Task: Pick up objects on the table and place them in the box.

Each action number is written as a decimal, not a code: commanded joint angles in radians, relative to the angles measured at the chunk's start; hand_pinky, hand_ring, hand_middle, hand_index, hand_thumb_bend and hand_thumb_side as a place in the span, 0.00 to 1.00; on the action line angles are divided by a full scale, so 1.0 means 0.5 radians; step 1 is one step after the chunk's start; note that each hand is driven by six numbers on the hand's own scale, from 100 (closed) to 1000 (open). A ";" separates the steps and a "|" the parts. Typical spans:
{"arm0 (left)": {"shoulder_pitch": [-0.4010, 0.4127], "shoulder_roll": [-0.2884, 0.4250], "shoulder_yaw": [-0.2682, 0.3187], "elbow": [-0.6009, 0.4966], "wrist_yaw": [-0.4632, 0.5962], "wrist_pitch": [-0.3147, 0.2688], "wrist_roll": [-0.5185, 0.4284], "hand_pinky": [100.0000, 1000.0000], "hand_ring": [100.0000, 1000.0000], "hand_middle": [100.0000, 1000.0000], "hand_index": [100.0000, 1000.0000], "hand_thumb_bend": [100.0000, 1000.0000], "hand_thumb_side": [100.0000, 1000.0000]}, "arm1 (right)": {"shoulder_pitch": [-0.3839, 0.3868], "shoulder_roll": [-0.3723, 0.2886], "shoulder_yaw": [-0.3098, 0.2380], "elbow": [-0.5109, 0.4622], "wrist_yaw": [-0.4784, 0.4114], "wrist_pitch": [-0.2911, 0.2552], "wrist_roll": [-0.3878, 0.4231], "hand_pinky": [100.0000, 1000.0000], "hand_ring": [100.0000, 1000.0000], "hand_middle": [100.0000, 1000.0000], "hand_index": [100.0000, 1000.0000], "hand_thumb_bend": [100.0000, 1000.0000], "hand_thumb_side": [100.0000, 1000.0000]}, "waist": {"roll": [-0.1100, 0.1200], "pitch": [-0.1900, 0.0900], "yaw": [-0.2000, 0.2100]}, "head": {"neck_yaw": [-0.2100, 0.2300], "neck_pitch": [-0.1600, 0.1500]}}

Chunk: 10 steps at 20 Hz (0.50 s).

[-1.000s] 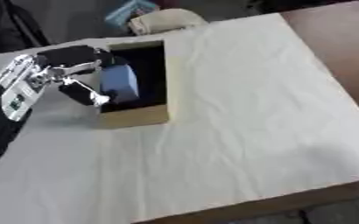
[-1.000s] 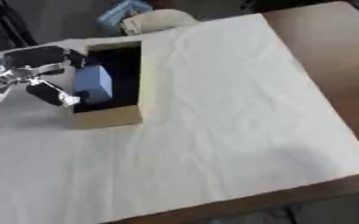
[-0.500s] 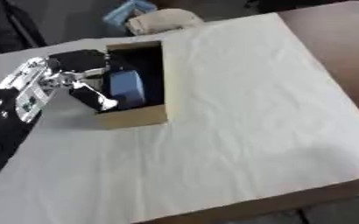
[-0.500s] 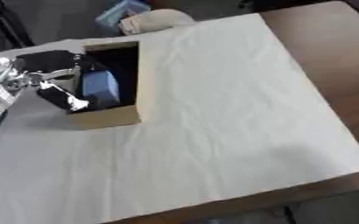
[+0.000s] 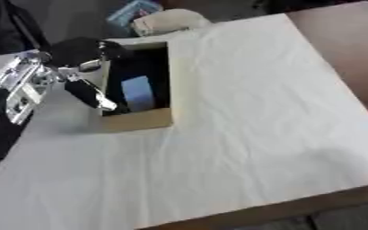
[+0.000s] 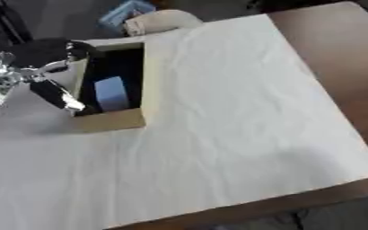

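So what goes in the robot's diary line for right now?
left robot hand: open, at box rim | blue block: inside box | right robot hand: unseen

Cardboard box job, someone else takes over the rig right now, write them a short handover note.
Left hand: at the left wall of the open tan cardboard box, fingers open, holding nothing.
Right hand: not in view.
Light blue block: inside the box, leaning upright.
White cloth-covered table: no other loose objects visible on it.
Done: block is in the box.
Left: draw the left hand clear; check beyond the frame for further objects.
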 commanded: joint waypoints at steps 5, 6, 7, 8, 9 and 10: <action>0.261 0.259 0.148 -0.484 0.449 0.152 0.073 0.79 0.72 0.76 0.94 0.54 0.68 | -0.019 -0.038 -0.027 -0.039 -0.004 -0.012 -0.010 0.84 0.84 0.76 0.83 0.00 0.46 | -0.013 -0.016 0.023 | -0.017 -0.030; 0.338 0.265 0.185 -0.563 0.557 0.187 0.084 0.78 0.71 0.75 0.94 0.52 0.69 | -0.018 -0.037 -0.030 -0.039 -0.002 -0.013 -0.013 0.84 0.84 0.76 0.83 0.00 0.46 | -0.016 -0.013 0.032 | -0.018 -0.031; 0.414 0.263 0.225 -0.647 0.661 0.226 0.097 0.78 0.70 0.74 0.93 0.49 0.69 | -0.019 -0.036 -0.032 -0.039 0.000 -0.016 -0.014 0.84 0.84 0.76 0.83 0.00 0.46 | -0.019 -0.010 0.037 | -0.018 -0.031; 0.486 0.256 0.265 -0.731 0.753 0.264 0.109 0.77 0.70 0.74 0.93 0.47 0.69 | -0.019 -0.033 -0.034 -0.039 0.001 -0.018 -0.016 0.84 0.84 0.76 0.83 0.00 0.46 | -0.022 -0.007 0.040 | -0.017 -0.032; 0.548 0.244 0.303 -0.808 0.827 0.302 0.120 0.77 0.69 0.73 0.93 0.42 0.69 | -0.019 -0.030 -0.036 -0.039 0.002 -0.020 -0.017 0.84 0.84 0.76 0.83 0.00 0.46 | -0.026 -0.005 0.045 | -0.016 -0.034; 0.613 0.218 0.345 -0.882 0.892 0.339 0.137 0.76 0.68 0.73 0.92 0.40 0.69 | -0.018 -0.030 -0.037 -0.039 0.004 -0.023 -0.019 0.84 0.84 0.76 0.83 0.00 0.46 | -0.030 -0.002 0.053 | -0.011 -0.033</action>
